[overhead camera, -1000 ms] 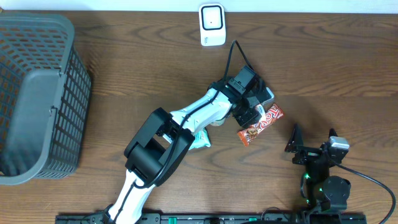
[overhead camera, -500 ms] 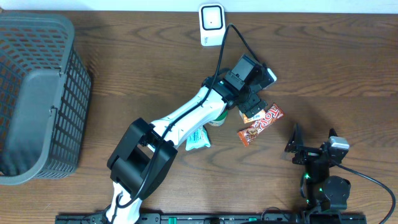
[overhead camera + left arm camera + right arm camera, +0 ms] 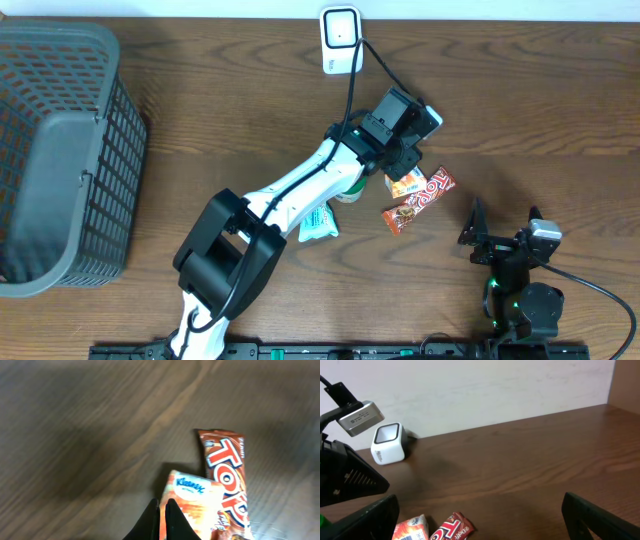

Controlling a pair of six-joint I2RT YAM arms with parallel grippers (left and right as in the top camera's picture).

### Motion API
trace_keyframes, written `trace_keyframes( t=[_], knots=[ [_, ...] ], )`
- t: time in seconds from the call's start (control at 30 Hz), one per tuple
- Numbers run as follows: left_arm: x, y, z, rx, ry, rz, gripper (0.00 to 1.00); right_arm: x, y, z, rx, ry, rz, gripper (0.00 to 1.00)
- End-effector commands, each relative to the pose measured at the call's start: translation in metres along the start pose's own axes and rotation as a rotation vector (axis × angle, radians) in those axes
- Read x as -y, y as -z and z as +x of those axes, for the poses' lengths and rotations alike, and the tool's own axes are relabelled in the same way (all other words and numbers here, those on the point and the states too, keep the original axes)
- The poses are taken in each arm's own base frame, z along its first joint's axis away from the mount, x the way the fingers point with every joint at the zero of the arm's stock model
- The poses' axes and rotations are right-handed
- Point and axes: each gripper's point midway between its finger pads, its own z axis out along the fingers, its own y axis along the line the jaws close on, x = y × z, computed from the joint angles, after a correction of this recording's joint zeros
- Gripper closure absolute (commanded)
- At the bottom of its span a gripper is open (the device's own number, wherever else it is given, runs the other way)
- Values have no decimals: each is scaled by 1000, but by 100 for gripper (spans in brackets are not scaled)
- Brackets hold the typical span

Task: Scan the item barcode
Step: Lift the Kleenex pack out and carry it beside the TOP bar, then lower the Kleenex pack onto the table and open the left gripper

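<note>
Left gripper (image 3: 162, 510) is sitting clenched, fingertips together, raised well above the tissue pack (image 3: 192, 505). The pack is lying on the surface (image 3: 550, 100), below the gripper, overlapping the candy bar (image 3: 227, 475). Scanner (image 3: 341, 38) is standing well apart at the far edge. Right gripper (image 3: 480, 520) is resting wide open, holding nothing.
</note>
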Motion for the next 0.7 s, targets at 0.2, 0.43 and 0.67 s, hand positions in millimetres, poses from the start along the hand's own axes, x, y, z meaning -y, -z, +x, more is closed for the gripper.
trace_keyframes(
  t=[0.2,0.43,0.67],
  knots=[
    [57,-19,31,-87,71,366,92,-2,0,1,-2,15,-9,1],
    [65,-17,45,-142,92,401,92,-2,0,1,-2,15,-9,1],
    [66,-34,59,-176,101,408,92,-2,0,1,-2,15,-9,1]
  ],
)
